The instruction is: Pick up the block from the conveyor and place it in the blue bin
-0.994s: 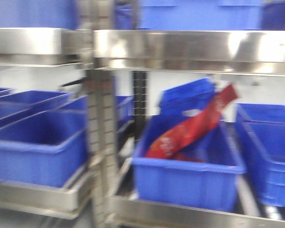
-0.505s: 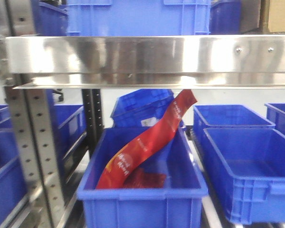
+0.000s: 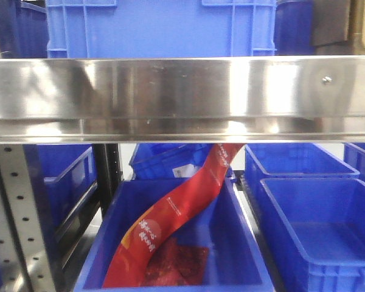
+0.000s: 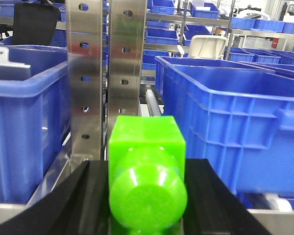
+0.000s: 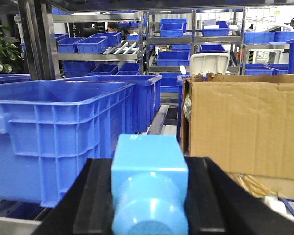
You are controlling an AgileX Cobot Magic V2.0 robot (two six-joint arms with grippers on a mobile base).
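In the left wrist view the bright green block (image 4: 146,142) sits between black fingers, its round stud facing the camera; my left gripper (image 4: 147,171) is shut on it. My right gripper (image 5: 149,169) is shut on a light blue block (image 5: 149,147) of the same shape. Ahead of the left gripper, a large blue bin (image 4: 225,112) stands to the right of a steel rack post (image 4: 105,73). In the front view a blue bin (image 3: 106,234) holding a red packet (image 3: 170,225) sits under a steel shelf beam (image 3: 182,97). The conveyor is out of view.
More blue bins stand at the right (image 3: 316,225) and on the upper shelf (image 3: 161,27). Another bin (image 4: 19,127) is left of the post. The right wrist view shows a blue bin (image 5: 54,132) at left and a cardboard box (image 5: 245,122) at right.
The front view has swung across the rack: the bin with the red packet went from right of centre to centre and nearer. The steel beam sits lower in frame, and the blur is gone.
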